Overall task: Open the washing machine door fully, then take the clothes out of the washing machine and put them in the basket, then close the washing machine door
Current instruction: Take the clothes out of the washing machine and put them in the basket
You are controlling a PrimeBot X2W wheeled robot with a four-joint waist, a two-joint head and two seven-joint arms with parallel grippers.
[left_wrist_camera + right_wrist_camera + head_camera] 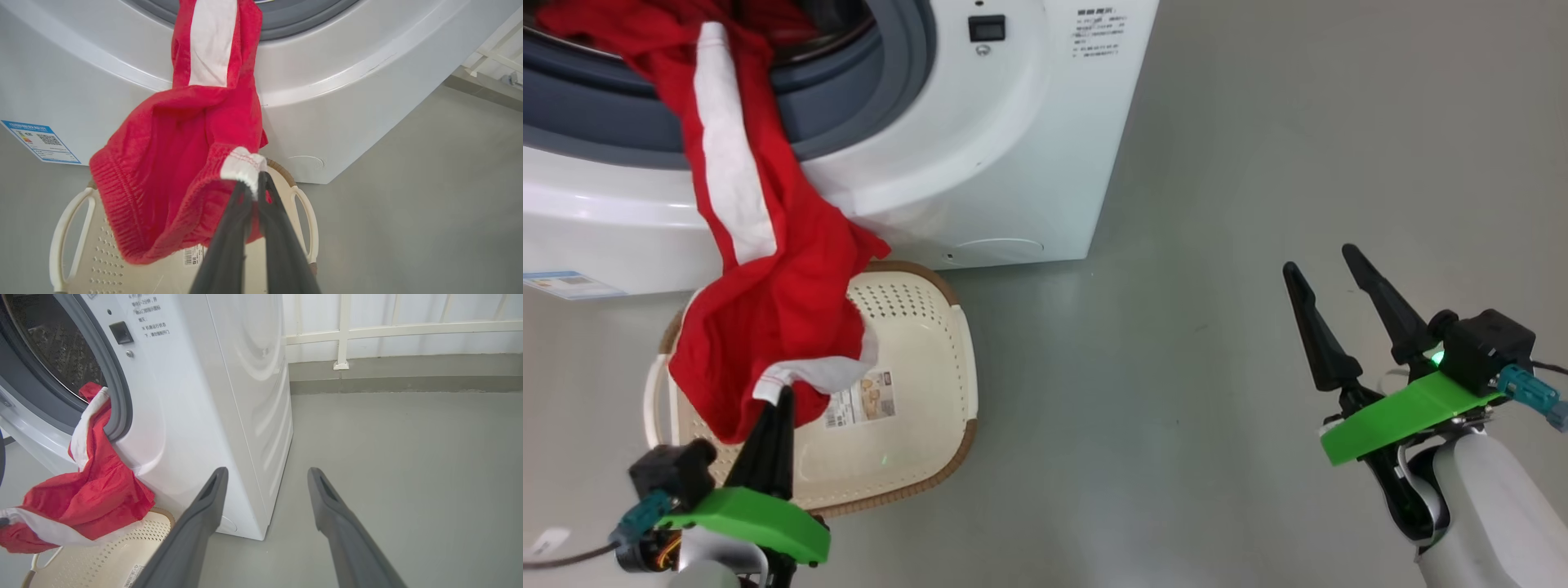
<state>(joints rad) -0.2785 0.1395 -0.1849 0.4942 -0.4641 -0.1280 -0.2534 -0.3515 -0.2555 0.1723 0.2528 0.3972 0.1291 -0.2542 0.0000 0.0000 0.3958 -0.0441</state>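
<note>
Before the robot, seen from the head camera, a bright red fabric garment point(768, 310) with a white trim band hung out of the round mouth of the big white front-loading washing machine point(980, 163). Its long axis ran from the drum at upper left down toward the robot, over the small cream perforated plastic basket with a brown woven-look rim point(923, 343), which stood on the grey floor point(1258, 163) just before the machine. The left tool point(781, 394), its dark fingers pressed together, pinched the garment's lower white-trimmed hem above the basket. The right tool point(1320, 260) hovered well apart at lower right, fingers spread, holding nothing.

From the left wrist camera, the shut fingers clamped the white hem corner. The red cloth bagged to their left and rose as a narrow strip toward the grey gasket, its white band running lengthwise.

From the right wrist camera, the spread fingers pointed past the machine's front corner to the floor, and the garment trailed from the drum lip down over the basket.
</note>
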